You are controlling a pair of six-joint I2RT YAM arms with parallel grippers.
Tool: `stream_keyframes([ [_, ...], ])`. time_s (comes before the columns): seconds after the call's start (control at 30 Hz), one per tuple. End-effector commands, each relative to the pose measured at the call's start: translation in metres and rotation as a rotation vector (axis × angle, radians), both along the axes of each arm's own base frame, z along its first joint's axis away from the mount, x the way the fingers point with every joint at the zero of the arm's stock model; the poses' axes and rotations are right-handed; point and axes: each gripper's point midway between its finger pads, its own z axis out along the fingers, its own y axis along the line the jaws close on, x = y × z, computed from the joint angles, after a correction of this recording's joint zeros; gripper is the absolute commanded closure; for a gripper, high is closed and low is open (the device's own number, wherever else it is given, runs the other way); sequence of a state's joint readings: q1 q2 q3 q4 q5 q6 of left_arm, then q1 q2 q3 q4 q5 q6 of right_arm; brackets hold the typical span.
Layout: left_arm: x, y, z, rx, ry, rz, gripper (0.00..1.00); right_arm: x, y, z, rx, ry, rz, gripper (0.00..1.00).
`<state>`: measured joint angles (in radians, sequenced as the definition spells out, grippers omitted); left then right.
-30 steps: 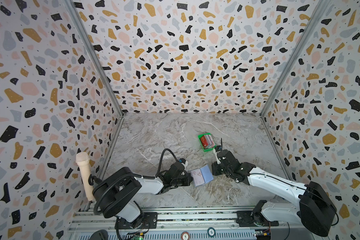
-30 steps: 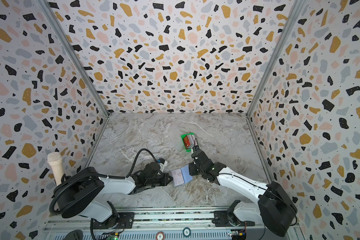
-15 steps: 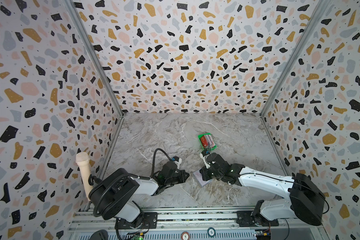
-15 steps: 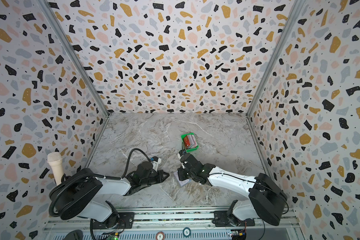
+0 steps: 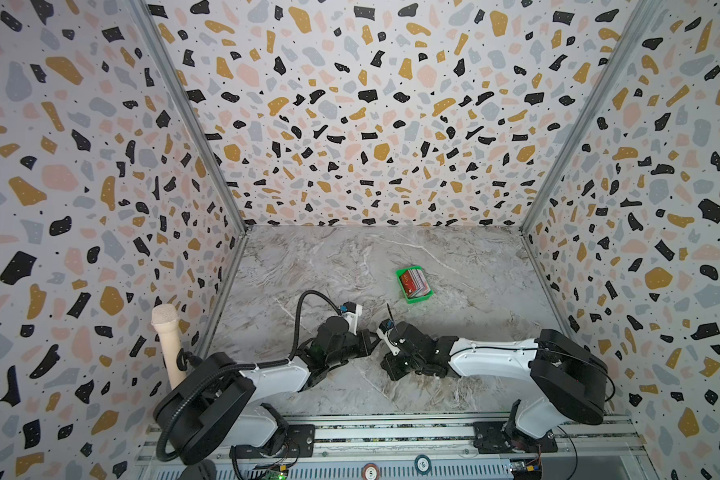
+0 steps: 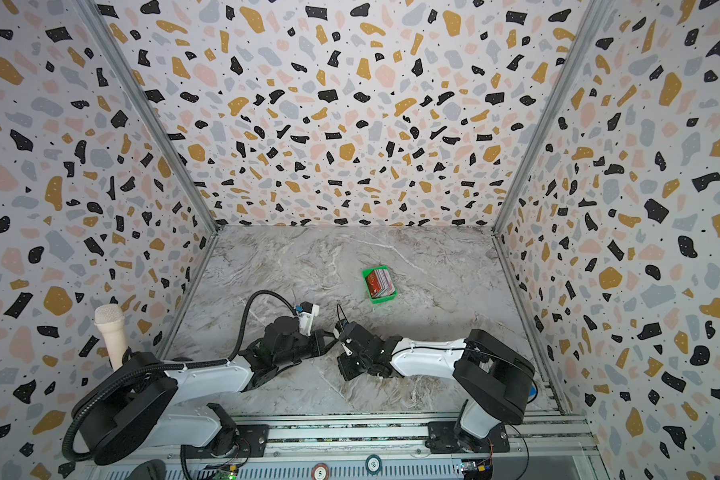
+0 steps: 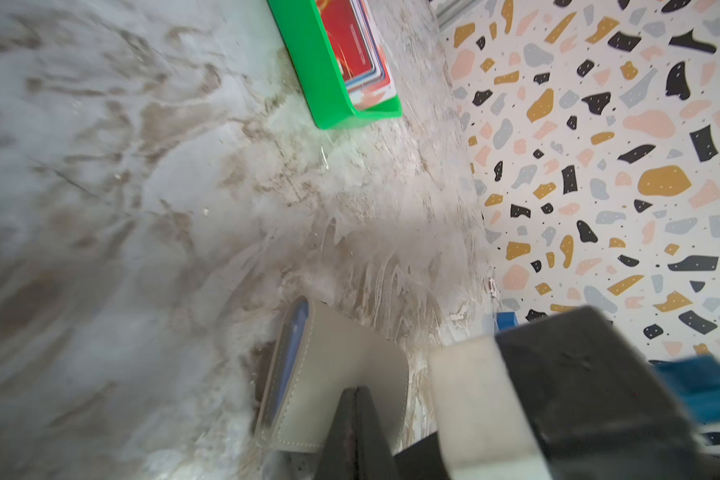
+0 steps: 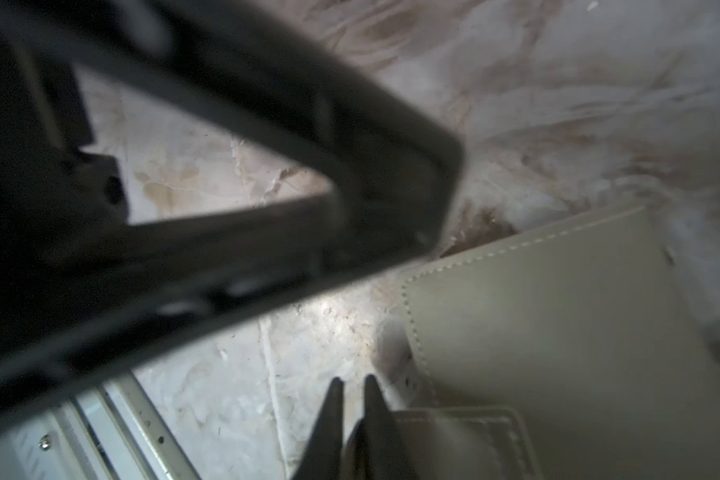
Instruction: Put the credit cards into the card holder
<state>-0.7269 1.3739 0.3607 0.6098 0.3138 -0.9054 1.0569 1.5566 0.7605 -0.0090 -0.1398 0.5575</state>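
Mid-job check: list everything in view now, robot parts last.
Bright-green plastic tray: one, on the marbled table, right of centre.
Thin plastic credit cards: stack, number unclear, red on top, in the tray.
Flat grey-taupe folding card holder: one, folded over, table's front centre.
Blue card: one, edge showing inside the card holder.
Cream microphone-shaped post: one, front left corner.
Left tool: one, black, shut, tips over the card holder.
Right tool: one, black, slightly open, beside the card holder.
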Motion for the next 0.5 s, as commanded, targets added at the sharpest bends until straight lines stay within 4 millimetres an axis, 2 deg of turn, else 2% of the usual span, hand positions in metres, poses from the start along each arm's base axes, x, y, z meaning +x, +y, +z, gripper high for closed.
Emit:
stream_keyframes([
  [0.0,-0.003,-0.018,0.011,-0.045,-0.029,-0.051,0.9,-0.004,0.001,0.031,0.057,-0.054,0.044,0.78],
  [0.13,-0.007,-0.045,0.016,-0.062,-0.046,-0.107,0.86,-0.009,-0.004,0.029,0.052,-0.048,0.06,0.78],
  [0.2,-0.011,-0.052,0.005,-0.026,-0.029,-0.13,0.87,-0.011,-0.005,0.03,0.055,-0.043,0.063,0.78],
  [0.33,-0.02,-0.046,-0.027,0.072,0.023,-0.158,1.0,-0.009,-0.014,0.053,0.079,-0.097,0.051,0.68],
  [0.47,-0.031,-0.037,-0.043,0.112,0.052,-0.176,1.0,-0.003,-0.033,0.076,0.105,-0.141,0.015,0.55],
])
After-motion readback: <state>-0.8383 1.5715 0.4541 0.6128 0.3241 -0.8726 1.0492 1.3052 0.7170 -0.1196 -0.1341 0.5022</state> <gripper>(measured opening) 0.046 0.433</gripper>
